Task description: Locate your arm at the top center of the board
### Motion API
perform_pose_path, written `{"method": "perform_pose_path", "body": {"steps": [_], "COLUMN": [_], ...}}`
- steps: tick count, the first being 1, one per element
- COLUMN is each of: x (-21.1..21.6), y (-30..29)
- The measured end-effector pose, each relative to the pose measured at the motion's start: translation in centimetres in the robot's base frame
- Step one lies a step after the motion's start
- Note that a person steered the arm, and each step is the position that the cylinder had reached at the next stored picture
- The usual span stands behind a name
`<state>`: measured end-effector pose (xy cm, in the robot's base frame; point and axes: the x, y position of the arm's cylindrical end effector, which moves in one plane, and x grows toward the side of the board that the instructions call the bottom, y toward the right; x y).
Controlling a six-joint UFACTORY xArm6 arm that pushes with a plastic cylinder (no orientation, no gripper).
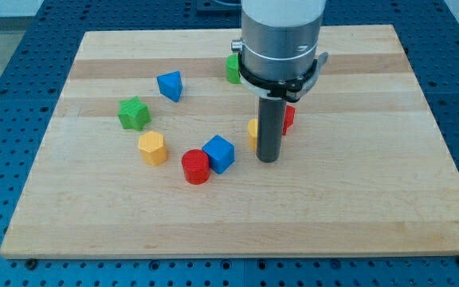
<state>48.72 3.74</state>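
Note:
My rod comes down from the view's top centre and my tip (269, 159) rests on the wooden board (357, 199) near its middle. A yellow block (253, 130) sits just left of the rod, partly hidden by it. A red block (288, 118) peeks out on the rod's right. A green block (233, 68) lies above, partly hidden by the arm. A blue cube (219, 153) and a red cylinder (196, 167) lie left of the tip.
A yellow hexagonal block (152, 147), a green star-shaped block (134, 113) and a blue block (170, 85) lie on the board's left half. The board sits on a blue perforated table (6, 64).

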Motion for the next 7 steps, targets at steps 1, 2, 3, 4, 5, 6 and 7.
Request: {"method": "perform_pose_path", "body": {"steps": [1, 2, 3, 4, 5, 6, 7], "x": [0.0, -1.0, -5.2, -10.5, -15.5, -20.9, -25.6], "y": [2.0, 7.3, 11.5, 11.9, 11.9, 11.4, 8.6]}}
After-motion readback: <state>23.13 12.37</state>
